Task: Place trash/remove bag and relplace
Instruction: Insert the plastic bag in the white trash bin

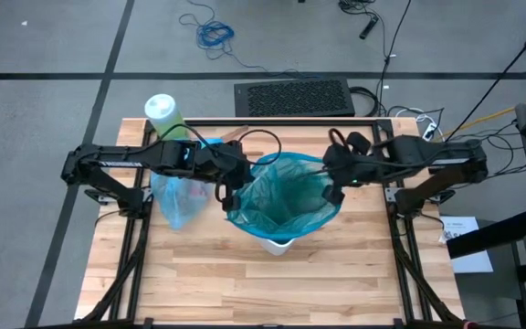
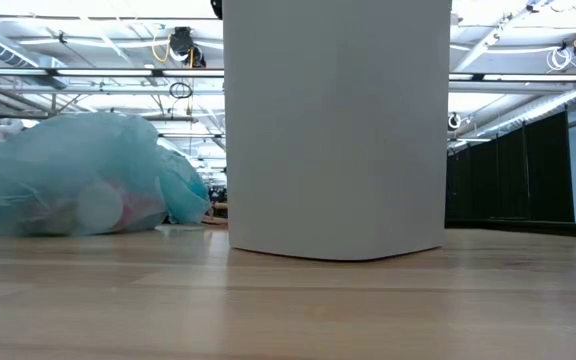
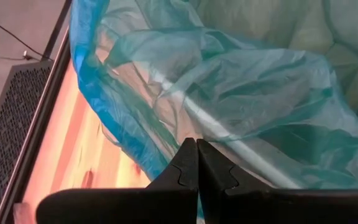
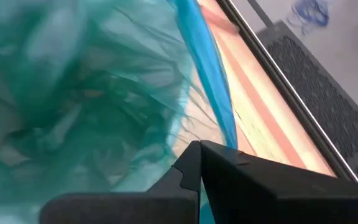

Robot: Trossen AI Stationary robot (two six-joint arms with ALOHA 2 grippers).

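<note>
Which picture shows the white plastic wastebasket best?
The low view: the white plastic wastebasket fills the middle, standing on the wooden table. From above, only a bit of wastebasket peeks out under the teal-green plastic bag. The wrist views show mostly bag.

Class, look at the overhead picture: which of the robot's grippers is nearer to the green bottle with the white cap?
Left. The left gripper is at the teal bag's left rim, near the green bottle at the table's back-left corner. The right gripper is at the opposite rim, farther away.
</note>
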